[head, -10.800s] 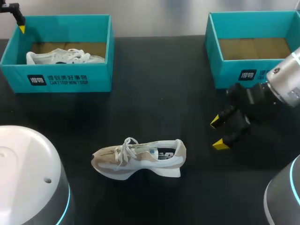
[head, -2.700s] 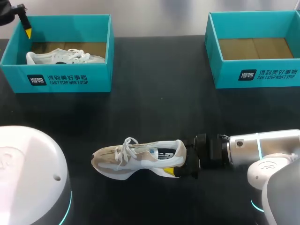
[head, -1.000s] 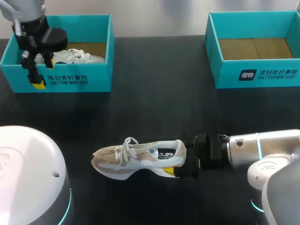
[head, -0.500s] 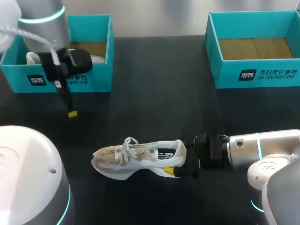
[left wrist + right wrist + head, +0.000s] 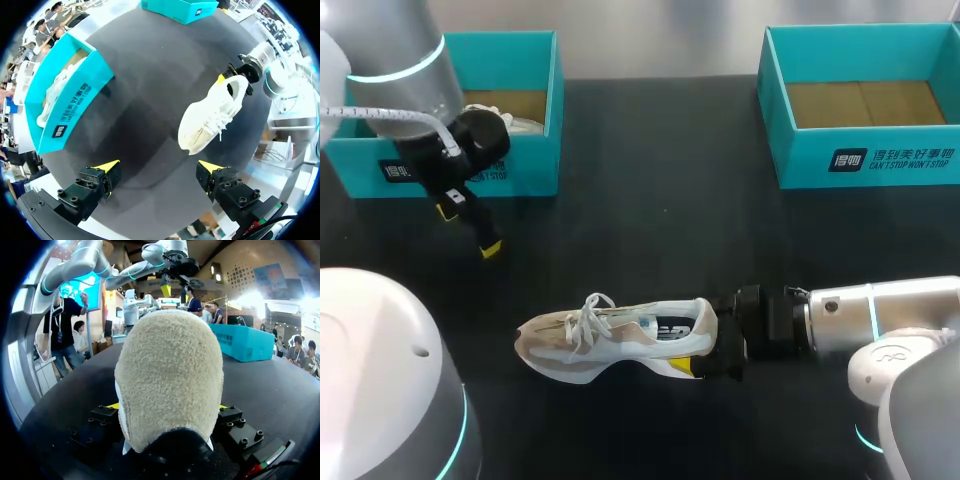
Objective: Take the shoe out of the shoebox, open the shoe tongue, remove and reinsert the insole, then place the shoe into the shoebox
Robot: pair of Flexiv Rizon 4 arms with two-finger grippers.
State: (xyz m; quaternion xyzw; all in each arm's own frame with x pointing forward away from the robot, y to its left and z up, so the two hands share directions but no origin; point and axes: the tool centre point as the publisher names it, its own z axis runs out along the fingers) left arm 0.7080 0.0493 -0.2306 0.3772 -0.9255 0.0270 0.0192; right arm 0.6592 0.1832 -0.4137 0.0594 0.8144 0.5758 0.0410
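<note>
Right wrist view: only the shoe (image 5: 170, 375)'s suede heel is seen, filling the space between the right gripper (image 5: 167, 406)'s fingers, with a yellow tip showing at each side.
Left wrist view: the shoe (image 5: 212, 117)'s open collar and laces are shown from above, which the right wrist view hides.
Head view: only 1 yellow tip of the right gripper (image 5: 700, 350) is seen, at the heel's near side.
Shoe (image 5: 615, 338): set sole down on the near part of the table, its long axis across the table, toe to the left, heel to the right.
Right gripper: clenched on the heel.
Left gripper (image 5: 470, 230): released, its tips (image 5: 107, 165) spread wide with nothing between them, held above the table between the shoe and the left box.
Table (image 5: 650, 200): dark, matte.
Left box (image 5: 460, 165): teal, at the far left; a 2nd shoe (image 5: 520, 122) is lying in it.
Right box (image 5: 865, 160): teal, at the far right; its cardboard floor is seen.
</note>
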